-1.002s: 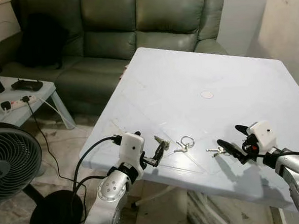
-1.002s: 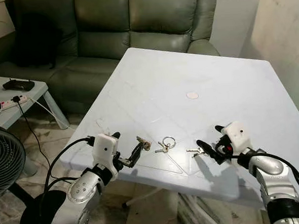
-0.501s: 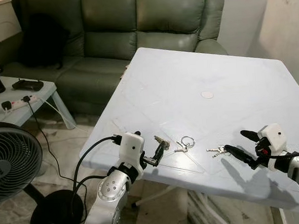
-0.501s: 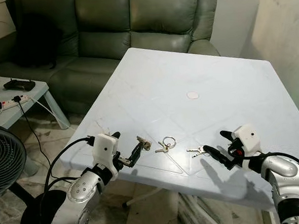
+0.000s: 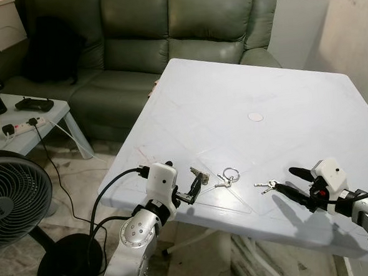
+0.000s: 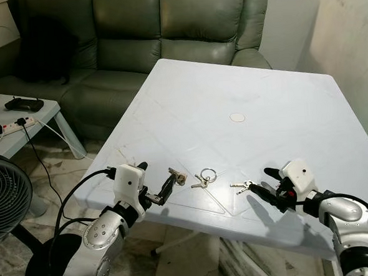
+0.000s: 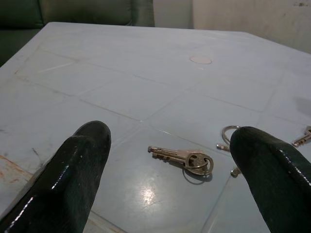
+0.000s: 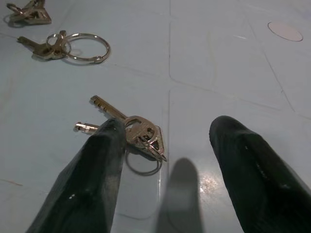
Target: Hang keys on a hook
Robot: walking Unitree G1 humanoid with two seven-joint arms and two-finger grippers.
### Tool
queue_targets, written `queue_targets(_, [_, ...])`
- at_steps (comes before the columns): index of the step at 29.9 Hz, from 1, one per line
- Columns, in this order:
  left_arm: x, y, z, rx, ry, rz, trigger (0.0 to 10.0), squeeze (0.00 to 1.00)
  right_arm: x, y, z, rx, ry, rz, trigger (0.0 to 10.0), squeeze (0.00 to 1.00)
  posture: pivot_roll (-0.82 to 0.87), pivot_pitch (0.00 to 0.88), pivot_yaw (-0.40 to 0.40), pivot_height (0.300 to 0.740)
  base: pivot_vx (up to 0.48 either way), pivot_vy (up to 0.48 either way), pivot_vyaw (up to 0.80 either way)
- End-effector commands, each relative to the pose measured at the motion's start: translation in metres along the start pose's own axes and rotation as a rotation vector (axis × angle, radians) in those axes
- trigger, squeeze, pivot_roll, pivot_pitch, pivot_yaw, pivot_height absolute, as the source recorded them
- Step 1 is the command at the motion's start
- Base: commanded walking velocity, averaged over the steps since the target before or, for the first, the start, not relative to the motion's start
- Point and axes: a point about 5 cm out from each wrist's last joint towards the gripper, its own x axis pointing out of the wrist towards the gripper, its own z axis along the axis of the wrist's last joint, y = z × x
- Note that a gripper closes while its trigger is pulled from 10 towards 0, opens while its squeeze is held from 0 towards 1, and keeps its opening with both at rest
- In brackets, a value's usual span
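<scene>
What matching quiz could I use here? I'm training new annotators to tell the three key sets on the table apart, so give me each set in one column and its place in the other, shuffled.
Column 1:
1. left keys
2. middle keys on the large ring
3. right keys
4. white disc

Column 2:
A. farther up the white table, away from both grippers
B. just ahead of the right gripper, fingers open
C. between the other two sets
D. just ahead of the left gripper, fingers open

Pairs: 1-D, 2-C, 3-B, 4-A
</scene>
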Motion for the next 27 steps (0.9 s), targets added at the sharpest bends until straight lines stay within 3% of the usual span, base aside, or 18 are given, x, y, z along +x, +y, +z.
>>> queue_targets(1, [0.0011,0.0014,0.0068,0.010,-0.020,0.007,10.0,0.00,0.0010,0.0028,-0.0037,-0.007,0.016,0.001,2.0,0.00,0.00,0.000,-0.020,0.740,0.000,0.000,0.00])
queue_targets(2, [0.0011,0.0008,0.0068,0.007,-0.020,0.004,10.0,0.00,0.0010,0.0027,-0.0040,-0.011,0.021,-0.002,3.7,0.00,0.00,0.000,-0.021,0.740,0.000,0.000,0.00])
queue_targets(5, [0.0007,-0.0017,0.0058,0.005,-0.013,-0.007,10.0,0.00,0.0013,0.0027,-0.0044,-0.011,0.024,-0.003,4.1,0.00,0.00,0.000,-0.020,0.740,0.000,0.000,0.00])
queue_targets(6, [0.0000,-0.0027,0.0050,0.005,-0.010,-0.009,10.0,0.00,0.0010,0.0031,-0.0043,-0.014,0.021,0.003,2.4,0.00,0.00,0.000,-0.018,0.740,0.000,0.000,0.00])
queue_targets(7, [0.0000,-0.0027,0.0050,0.005,-0.010,-0.009,10.0,0.00,0.0010,0.0031,-0.0043,-0.014,0.021,0.003,2.4,0.00,0.00,0.000,-0.018,0.740,0.000,0.000,0.00])
queue_targets(9, [-0.0006,-0.0036,0.0044,0.004,-0.007,-0.011,10.0,0.00,0.0006,0.0029,-0.0051,-0.023,0.031,0.000,3.9,0.00,0.00,0.000,-0.019,0.740,0.000,0.000,0.00])
queue_targets(12, [-0.0013,-0.0048,0.0036,-0.001,-0.004,-0.014,10.0,0.00,0.0002,0.0031,-0.0056,-0.025,0.033,0.001,3.8,0.00,0.00,0.000,-0.020,0.740,0.000,0.000,0.00])
queue_targets(13, [-0.0019,-0.0057,0.0030,-0.004,-0.001,-0.014,10.0,0.00,-0.0004,0.0032,-0.0062,-0.025,0.032,0.003,1.5,0.00,0.00,0.000,-0.021,0.740,0.000,0.000,0.00])
queue_targets(16, [-0.0022,-0.0060,0.0027,-0.007,0.000,-0.012,10.0,0.00,-0.0011,0.0029,-0.0068,-0.028,0.036,-0.001,1.6,0.00,0.00,0.000,-0.021,0.740,0.000,0.000,0.00])
queue_targets(17, [-0.0024,-0.0063,0.0025,-0.008,0.001,-0.012,10.0,0.00,-0.0018,0.0029,-0.0069,-0.026,0.033,0.003,4.9,0.00,0.00,0.000,-0.020,0.740,0.000,0.000,0.00])
queue_targets(18, [-0.0024,-0.0063,0.0025,-0.008,0.001,-0.012,10.0,0.00,-0.0018,0.0029,-0.0069,-0.026,0.033,0.003,4.9,0.00,0.00,0.000,-0.020,0.740,0.000,0.000,0.00])
queue_targets(19, [-0.0027,-0.0067,0.0025,-0.009,0.001,-0.012,10.0,0.00,-0.0026,0.0026,-0.0069,-0.027,0.033,0.004,6.6,0.00,0.00,0.000,-0.021,0.740,0.000,0.000,0.00])
queue_targets(27, [-0.0033,-0.0070,0.0024,-0.015,0.003,-0.008,10.0,0.00,-0.0064,0.0001,-0.0082,-0.030,0.043,0.000,7.1,0.00,0.00,0.000,-0.022,0.740,0.000,0.000,0.00])
